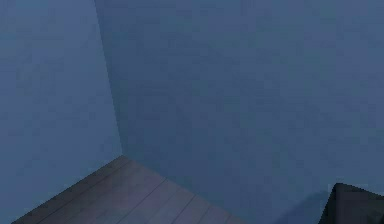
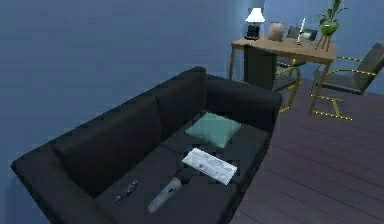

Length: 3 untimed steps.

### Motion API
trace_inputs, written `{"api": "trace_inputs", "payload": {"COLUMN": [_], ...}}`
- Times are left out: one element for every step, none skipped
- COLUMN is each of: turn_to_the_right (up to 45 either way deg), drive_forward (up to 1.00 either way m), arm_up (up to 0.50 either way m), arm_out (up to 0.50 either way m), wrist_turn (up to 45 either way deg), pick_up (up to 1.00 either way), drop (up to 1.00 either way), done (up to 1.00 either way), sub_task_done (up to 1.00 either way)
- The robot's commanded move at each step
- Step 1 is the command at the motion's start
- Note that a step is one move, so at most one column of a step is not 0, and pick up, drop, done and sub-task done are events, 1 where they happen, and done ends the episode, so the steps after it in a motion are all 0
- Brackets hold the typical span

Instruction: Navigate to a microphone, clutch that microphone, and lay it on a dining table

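The gripper's state cannot be told; one grey microphone lies flat on the seat of one black sofa, its long axis slanting from the arm side view's lower left to upper right, and the head is at the upper right end. On the same seat lie one small dark remote-like thing, one white paper just beside the microphone's upper end, its print too small to read, and one teal cushion; farther off stands one wooden table with one lamp, one plant and two chairs.
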Motion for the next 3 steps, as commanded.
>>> {"api": "trace_inputs", "payload": {"turn_to_the_right": [0.0,0.0,0.0], "drive_forward": [0.00,0.00,0.00], "arm_up": [0.02,0.00,0.00], "arm_out": [0.00,0.40,0.00], "wrist_turn": [0.0,0.0,45.0], "pick_up": [0.00,0.00,0.00], "drop": [0.00,0.00,0.00], "done": [0.00,0.00,0.00], "sub_task_done": [0.00,0.00,0.00]}}
